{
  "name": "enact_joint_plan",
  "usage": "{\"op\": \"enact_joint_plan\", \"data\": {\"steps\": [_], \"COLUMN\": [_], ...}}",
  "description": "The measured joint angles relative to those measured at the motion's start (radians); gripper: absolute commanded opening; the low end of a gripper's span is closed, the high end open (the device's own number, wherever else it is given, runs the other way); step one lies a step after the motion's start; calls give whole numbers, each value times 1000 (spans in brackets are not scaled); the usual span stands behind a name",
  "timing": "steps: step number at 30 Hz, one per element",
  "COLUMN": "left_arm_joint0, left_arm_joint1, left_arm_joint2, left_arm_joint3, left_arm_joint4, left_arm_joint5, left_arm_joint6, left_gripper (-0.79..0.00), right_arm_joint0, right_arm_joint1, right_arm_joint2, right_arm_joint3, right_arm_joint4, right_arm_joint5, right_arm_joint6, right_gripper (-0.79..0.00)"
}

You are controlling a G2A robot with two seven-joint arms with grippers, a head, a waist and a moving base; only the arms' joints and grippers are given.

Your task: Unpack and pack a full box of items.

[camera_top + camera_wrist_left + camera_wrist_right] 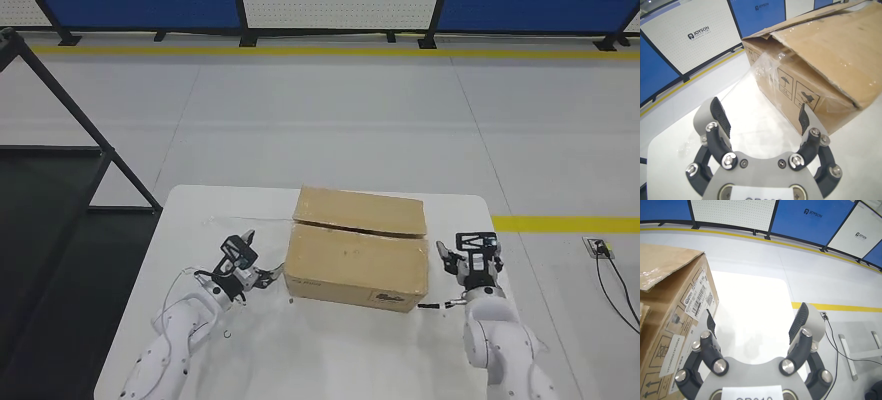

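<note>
A brown cardboard box (356, 248) sits in the middle of the white table (330, 350), its top flaps folded down with a seam between them. In the left wrist view the box (815, 62) shows torn clear tape (770, 70) on its end wall and a flap edge lifted slightly. My left gripper (250, 268) (761, 111) stands open just beside the box's left end, nothing between its fingers. At the box's right end my right gripper (470, 262) (755, 321) is open too, one finger (710, 321) close to the labelled side wall (677, 321).
A black frame (60, 130) stands off the table's left side. Small scraps of clear tape (684, 146) lie on the table near the left gripper. A small dark part of my right hand shows by the box's front right corner. A cable (615, 285) runs on the floor at right.
</note>
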Motion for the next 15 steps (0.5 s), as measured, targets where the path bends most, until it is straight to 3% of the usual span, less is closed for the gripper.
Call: {"op": "enact_joint_plan", "data": {"steps": [7,15], "left_arm_joint0": [47,43], "left_arm_joint1": [13,12], "left_arm_joint2": [-11,-5], "left_arm_joint3": [-42,-45], "left_arm_joint4": [28,-22], "left_arm_joint5": [-23,10], "left_arm_joint6": [9,-16], "left_gripper": [0,0], "right_arm_joint0": [115,142], "right_arm_joint1": [3,3], "right_arm_joint2": [-11,-42], "right_arm_joint3": [121,150], "right_arm_joint4": [18,-8], "right_arm_joint5": [-133,-169], "right_arm_joint6": [12,7], "right_gripper": [0,0]}}
